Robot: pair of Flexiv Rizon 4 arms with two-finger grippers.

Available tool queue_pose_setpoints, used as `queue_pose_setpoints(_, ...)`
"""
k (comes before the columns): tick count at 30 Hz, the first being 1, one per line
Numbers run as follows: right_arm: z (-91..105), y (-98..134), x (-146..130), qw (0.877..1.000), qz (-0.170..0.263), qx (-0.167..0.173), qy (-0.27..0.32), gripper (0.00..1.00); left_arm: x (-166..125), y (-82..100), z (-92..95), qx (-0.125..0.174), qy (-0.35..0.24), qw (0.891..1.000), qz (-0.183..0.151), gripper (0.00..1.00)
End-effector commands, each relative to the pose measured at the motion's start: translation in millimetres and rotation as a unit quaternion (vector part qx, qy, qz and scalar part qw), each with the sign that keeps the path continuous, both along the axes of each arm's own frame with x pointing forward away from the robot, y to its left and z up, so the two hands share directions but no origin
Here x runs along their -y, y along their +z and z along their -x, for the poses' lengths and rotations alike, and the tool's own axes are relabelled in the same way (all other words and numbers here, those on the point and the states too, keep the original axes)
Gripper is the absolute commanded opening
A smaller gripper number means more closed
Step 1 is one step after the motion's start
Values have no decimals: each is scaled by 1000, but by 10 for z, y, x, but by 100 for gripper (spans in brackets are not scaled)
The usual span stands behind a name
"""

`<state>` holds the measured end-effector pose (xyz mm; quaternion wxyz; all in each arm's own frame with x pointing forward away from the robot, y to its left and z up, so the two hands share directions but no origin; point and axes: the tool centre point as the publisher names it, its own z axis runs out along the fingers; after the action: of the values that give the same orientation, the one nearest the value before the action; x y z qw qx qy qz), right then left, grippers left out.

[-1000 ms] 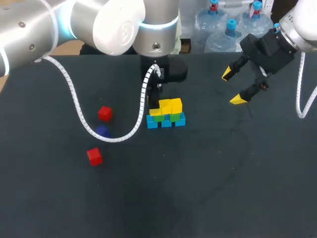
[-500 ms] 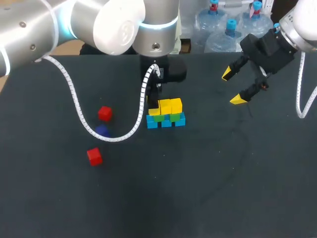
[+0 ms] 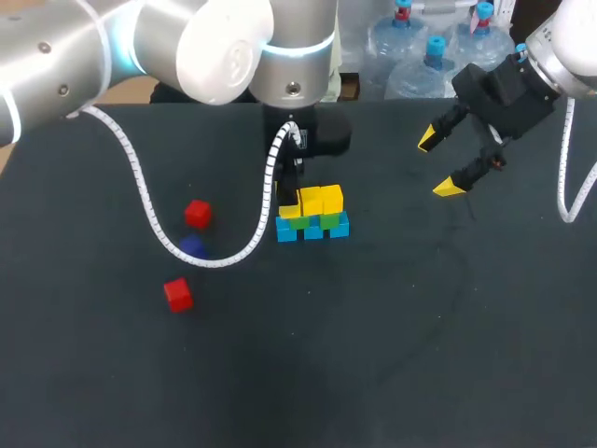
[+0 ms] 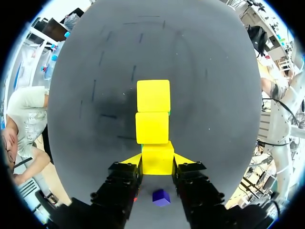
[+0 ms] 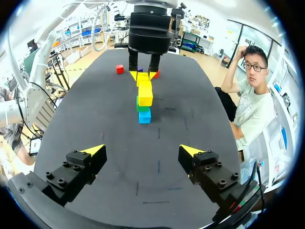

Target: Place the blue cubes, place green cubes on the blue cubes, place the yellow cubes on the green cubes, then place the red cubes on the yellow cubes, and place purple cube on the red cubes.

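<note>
**Left.** Two red cubes (image 3: 197, 214) lie loose on the tabletop (image 3: 420, 327), well apart from the stack. The purple cube (image 3: 192, 246) sits between them. A coiled cable (image 3: 140, 191) from the left arm loops close by the purple cube in the head view.

**Centre.** The left claw (image 4: 157, 158) stands over the stack's left end. Its jaws are narrowly spread, and both tips appear to bear on the end yellow cube (image 4: 157, 164), one on each side. This cube lies in line with two other yellow cubes (image 3: 322, 199). These sit on the green cubes (image 3: 328, 221), which rest on the row of blue cubes (image 3: 312, 230).

**Right.** The right claw (image 3: 438, 163) hangs above the tabletop, well apart from the stack. Its jaws are wide open and hold nothing.

**Probable hazards from this position:**
- Uneven release: if one tip drags on opening, the end yellow cube may shift or tip off the green layer.
- Seating: whether the cube is fully down cannot be told, and if dropped from above it may bounce off.
- Angled lift-off: a tip catching the neighbouring yellow cube may push the row out of line.
- Cable sweep: arm travel toward the red cubes may drag the cable across the purple cube.
</note>
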<state>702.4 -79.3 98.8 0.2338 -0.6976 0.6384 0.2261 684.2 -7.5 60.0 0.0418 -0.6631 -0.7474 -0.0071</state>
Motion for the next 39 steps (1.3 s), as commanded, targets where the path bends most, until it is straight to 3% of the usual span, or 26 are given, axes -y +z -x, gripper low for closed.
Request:
queue_pose_setpoints(1, 0, -1, 0, 1000, -1, 0, 0, 100, 14, -3, -30, -4, -1, 1000, -3, 0)
queue_pose_setpoints(39, 0, -1, 0, 1000, -1, 0, 0, 100, 40, -3, -62, -6, -3, 1000, -9, 0)
